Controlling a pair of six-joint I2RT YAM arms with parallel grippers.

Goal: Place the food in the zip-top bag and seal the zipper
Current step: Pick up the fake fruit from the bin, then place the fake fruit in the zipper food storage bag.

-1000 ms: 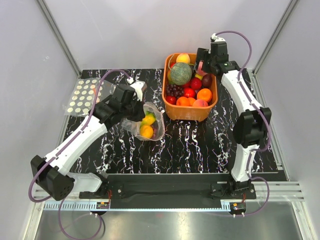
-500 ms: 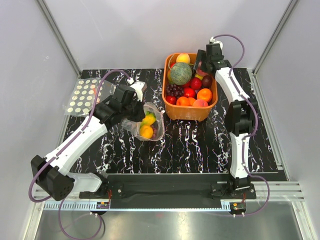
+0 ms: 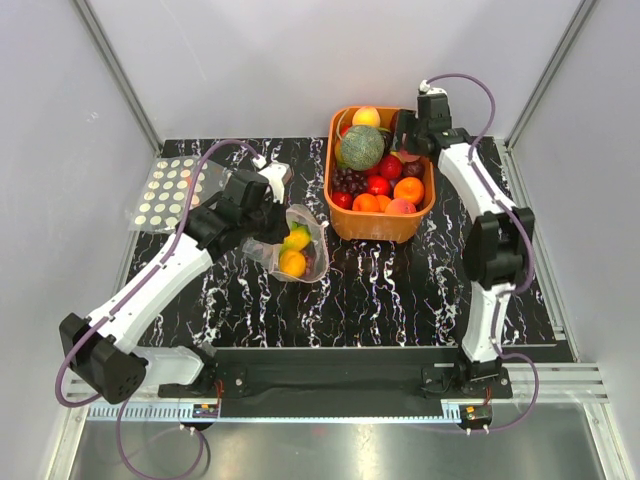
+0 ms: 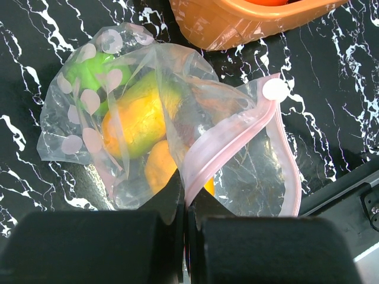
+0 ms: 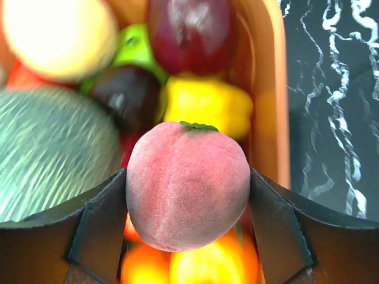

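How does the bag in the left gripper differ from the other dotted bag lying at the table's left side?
The zip-top bag bulges with fruit; the other bag lies flat. The zip-top bag is pinched at its mouth edge by the left gripper; nothing holds the other bag. Both are clear and dotted.

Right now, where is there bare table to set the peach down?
Widest bare table: in front of the basket, right of the zip-top bag, to the near edge. A narrower strip lies behind the bag, left of the basket. Crowded: around the left tool pinching the bag.
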